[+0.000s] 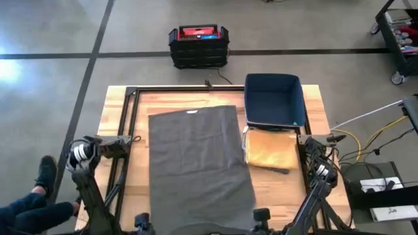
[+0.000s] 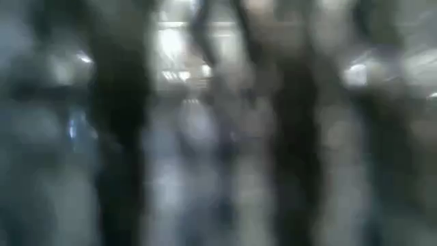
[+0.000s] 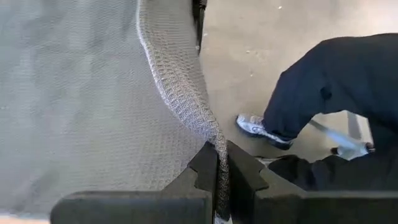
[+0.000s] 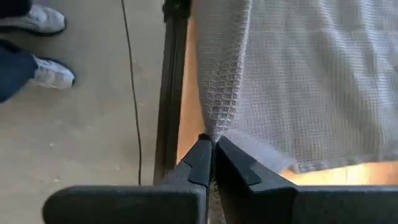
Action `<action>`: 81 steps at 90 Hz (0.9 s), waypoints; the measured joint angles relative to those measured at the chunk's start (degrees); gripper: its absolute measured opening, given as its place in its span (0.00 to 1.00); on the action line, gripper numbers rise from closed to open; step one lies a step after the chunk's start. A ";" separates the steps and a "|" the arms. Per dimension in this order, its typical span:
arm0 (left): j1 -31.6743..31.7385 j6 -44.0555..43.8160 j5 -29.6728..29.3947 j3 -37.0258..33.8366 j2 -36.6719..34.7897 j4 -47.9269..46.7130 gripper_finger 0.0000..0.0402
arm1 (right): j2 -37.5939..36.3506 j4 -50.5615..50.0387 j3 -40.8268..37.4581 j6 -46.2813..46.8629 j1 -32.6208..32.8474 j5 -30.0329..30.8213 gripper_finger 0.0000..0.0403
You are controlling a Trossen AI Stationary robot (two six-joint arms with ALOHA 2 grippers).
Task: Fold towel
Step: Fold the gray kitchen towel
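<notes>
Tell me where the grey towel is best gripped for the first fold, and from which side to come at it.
Grip the towel at its two near corners, coming in from the towel's left and right sides. It lies flat and lengthwise, so those corners are the free ends to lift. Both wrist views show this grip: the left gripper and the right gripper are each shut on a pinched-up ridge of cloth.

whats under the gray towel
The towel lies on the wooden table, which shows around it. Whatever lies beneath its middle is covered. Both grippers pinch its near edge.
</notes>
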 joint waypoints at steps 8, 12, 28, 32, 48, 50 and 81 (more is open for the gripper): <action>-0.24 -0.22 -0.13 3.33 -0.02 -5.74 0.00 | 0.00 -1.75 0.82 1.13 -0.04 0.87 0.00; -0.31 -0.55 -1.01 4.65 -0.07 -10.16 0.00 | 0.00 -4.67 1.51 1.90 -0.29 2.34 0.00; 0.50 -4.98 -3.74 7.11 -1.13 -28.10 0.00 | -1.06 -15.10 3.98 2.73 -4.61 5.11 0.00; 0.91 -6.43 -3.74 6.76 -1.48 -31.76 0.00 | -1.90 -17.04 3.98 2.79 -5.85 6.40 0.00; 2.44 -13.11 -4.66 4.53 -3.71 -43.95 0.00 | -6.85 -18.90 2.93 -0.19 -11.13 12.60 0.00; 2.58 -12.87 -5.05 3.72 -4.36 -43.34 0.00 | -7.30 -18.98 2.73 -0.66 -12.11 13.08 0.00; 6.34 -17.78 -6.12 -14.98 -17.43 -41.46 0.00 | -11.46 -18.57 -5.45 -8.01 -27.61 13.56 0.00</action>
